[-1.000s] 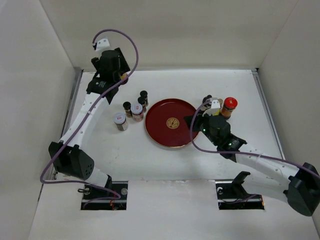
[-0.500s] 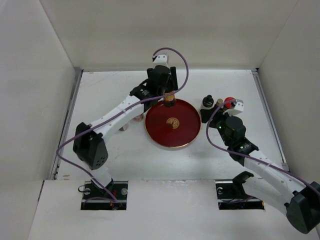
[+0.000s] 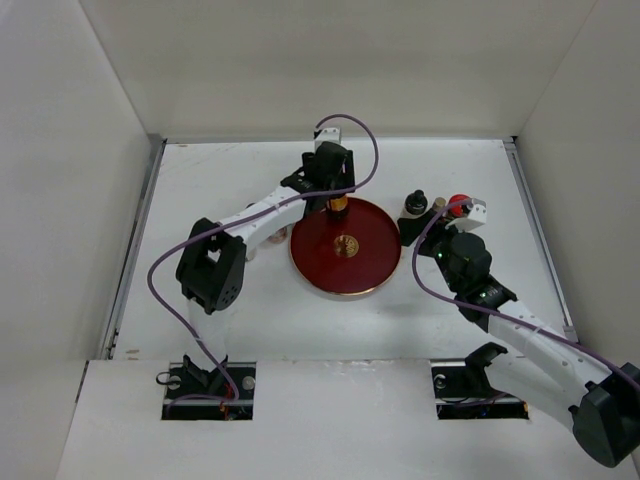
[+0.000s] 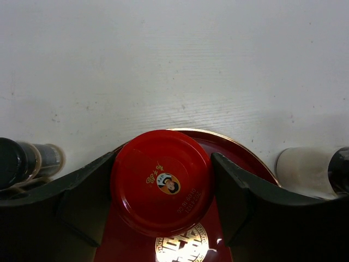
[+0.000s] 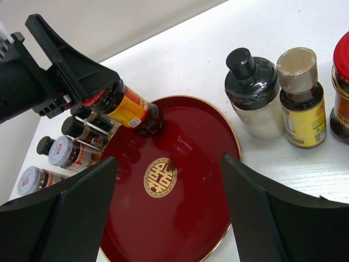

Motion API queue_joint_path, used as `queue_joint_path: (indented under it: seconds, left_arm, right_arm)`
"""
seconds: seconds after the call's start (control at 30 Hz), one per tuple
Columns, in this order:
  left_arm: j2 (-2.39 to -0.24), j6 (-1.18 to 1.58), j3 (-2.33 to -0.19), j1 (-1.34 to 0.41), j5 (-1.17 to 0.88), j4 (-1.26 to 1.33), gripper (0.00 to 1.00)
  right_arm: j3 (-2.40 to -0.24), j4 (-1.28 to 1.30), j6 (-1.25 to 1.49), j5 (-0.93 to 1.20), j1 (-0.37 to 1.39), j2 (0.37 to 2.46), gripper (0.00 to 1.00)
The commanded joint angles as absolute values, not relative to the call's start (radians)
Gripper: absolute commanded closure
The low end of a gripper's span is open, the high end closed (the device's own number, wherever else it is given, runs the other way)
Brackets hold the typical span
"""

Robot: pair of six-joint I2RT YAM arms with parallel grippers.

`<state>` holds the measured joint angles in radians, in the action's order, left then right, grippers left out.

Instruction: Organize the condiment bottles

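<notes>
The left arm's jaws (image 4: 163,159) are closed on a red-capped dark glass jar with an orange label (image 4: 161,183), one finger on each side of its cap. The jar is over the far part of the round dark-red lacquer tray with a gold rim and gold centre emblem (image 3: 345,268). In the right wrist view its base meets the tray's surface near the far rim, though I cannot tell whether it rests there fully.

The right arm's jaws (image 5: 168,161) stand wide with nothing between them, pointing across the tray from its right side.

Three bottles stand in a close row on the white table (image 3: 230,170), just beyond the tray's right edge:
- a white-bodied bottle with a black cap (image 5: 253,95), nearest the tray
- a slim bottle with a tan cap and a yellow label (image 5: 298,101)
- a second red-capped dark jar (image 5: 341,95), cut off by the edge of the right wrist view

On the tray's left side, near its rim, another cluster stands on the table. It holds a few small black-capped dark bottles (image 5: 82,128), one of them near the rim. Two silver-lidded jars with red marks on the lids (image 5: 61,152) stand there too, one right by the tray's rim and the other further out. In the top view the left arm covers most of this group.
</notes>
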<state>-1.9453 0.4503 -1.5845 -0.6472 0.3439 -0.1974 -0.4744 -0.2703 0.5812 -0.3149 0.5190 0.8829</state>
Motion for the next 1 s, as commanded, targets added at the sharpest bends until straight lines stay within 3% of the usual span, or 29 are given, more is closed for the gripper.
queue_joint_path:
  seconds: [0.0,0.23,0.53,0.73,0.97]
  left_arm:
    - [-1.901,0.462,-1.625,-0.645,0.342,0.006,0.67]
    - [-1.925,0.454,-1.589,-0.643,0.351,0.02,0.47]
    - [-1.944,0.453,-1.585,-0.645,0.353,0.009,0.42]
    - [-1.931,0.443,-1.569,-0.651,0.348,0.011,0.28]
    - [-1.801,0.388,-1.537,-0.654,0.379,0.048,0.21]
  right_arm:
    - [-0.469,-0.311,0.591,-0.324,0.521,0.877,0.16]
    - [-0.474,-0.311,0.588,-0.316,0.524,0.884,0.11]
    - [-0.471,-0.311,0.586,-0.314,0.525,0.867,0.08]
    - [-0.468,-0.307,0.586,-0.314,0.525,0.856,0.04]
    - [-0.468,-0.307,0.588,-0.314,0.525,0.851,0.02]
